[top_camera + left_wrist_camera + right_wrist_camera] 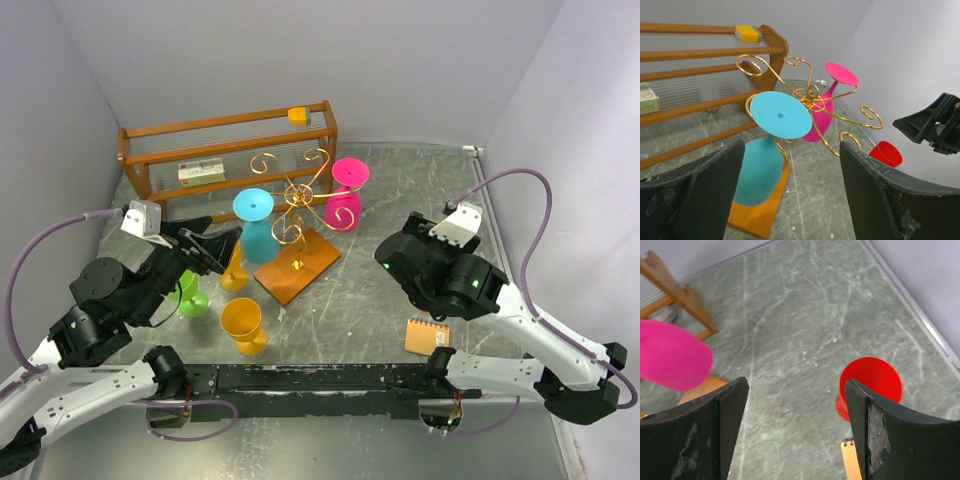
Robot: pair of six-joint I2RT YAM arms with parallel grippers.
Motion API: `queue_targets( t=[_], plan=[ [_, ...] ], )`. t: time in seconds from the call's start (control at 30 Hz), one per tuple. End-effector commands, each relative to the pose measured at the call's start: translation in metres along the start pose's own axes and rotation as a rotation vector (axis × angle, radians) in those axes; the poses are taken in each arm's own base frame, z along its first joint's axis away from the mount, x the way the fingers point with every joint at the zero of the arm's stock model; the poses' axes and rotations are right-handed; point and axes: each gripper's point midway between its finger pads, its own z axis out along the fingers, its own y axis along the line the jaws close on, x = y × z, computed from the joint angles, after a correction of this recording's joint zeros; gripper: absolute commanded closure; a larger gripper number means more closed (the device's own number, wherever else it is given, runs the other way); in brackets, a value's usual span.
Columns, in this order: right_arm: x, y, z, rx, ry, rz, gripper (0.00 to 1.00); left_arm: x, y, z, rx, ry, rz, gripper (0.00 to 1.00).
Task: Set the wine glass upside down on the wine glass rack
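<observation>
Both pincers stand wide open and hold nothing. The right pincer (pixel 796 385) hovers over the right part of the bench (pixel 370 290) with a red glass (pixel 871 382) just below its right finger. The left pincer (pixel 791 165) looks straight at the rack (pixel 300 200), which stands near the middle of the bench in front of the wooden shelf (pixel 230 150).

A blue glass (pixel 760 175) and a pink glass (pixel 345 205) hang from the rack's scroll arms, feet up and bowls down. I take the red glass to be the one to hang next.

Its rim seems to face up toward the right wrist camera, which would put its long axis roughly upright, bowl over foot. The angle is steep, though, and it may be leaning or tipped. In the top view the right arm hides it.

To do the step well:
- Centre the pincer on the glass before closing.
- Take it by the bowl or low on the stem, so the foot stays free.
- Turn it end over end so the foot points up.
- Slide the stem into an unused scroll (pixel 867 112) on the near right of the rack, well clear of the pink glass.
</observation>
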Motion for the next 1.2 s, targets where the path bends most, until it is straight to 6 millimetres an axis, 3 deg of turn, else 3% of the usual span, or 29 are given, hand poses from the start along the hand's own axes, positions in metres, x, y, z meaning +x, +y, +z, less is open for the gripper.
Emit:
queue_targets(
  t=[0.0,0.13,0.27,0.4,0.57,0.8,0.97,1.17],
  plan=[
    [-0.005,-0.033,0.006,0.12,-0.051,-0.032,0.21,-0.015,0.0,0.001,0.011,-0.073,0.034,0.13],
    [-0.005,-0.036,0.018,0.134,-0.033,-0.036,0.2,-0.016,-0.001,0.001,0.013,-0.076,0.033,0.13],
    [0.01,-0.031,0.056,0.106,0.059,-0.081,0.2,-0.014,-0.001,0.002,0.011,-0.071,0.031,0.14],
    [0.022,-0.054,0.085,0.184,0.14,-0.039,0.24,-0.016,0.0,0.0,0.007,-0.072,0.029,0.14],
    [0.041,-0.063,0.089,0.223,0.196,0.021,0.3,-0.019,0.001,-0.002,0.004,-0.08,0.027,0.14],
    [0.085,-0.07,0.091,0.237,0.283,0.092,0.41,-0.024,-0.005,-0.004,0.036,-0.092,0.032,0.14],
    [0.09,-0.072,0.092,0.247,0.286,0.133,0.5,-0.027,-0.01,-0.007,0.067,-0.093,0.036,0.13],
    [0.097,-0.073,0.094,0.243,0.295,0.142,0.72,-0.028,-0.016,-0.011,0.105,-0.094,0.033,0.13]
  ],
)
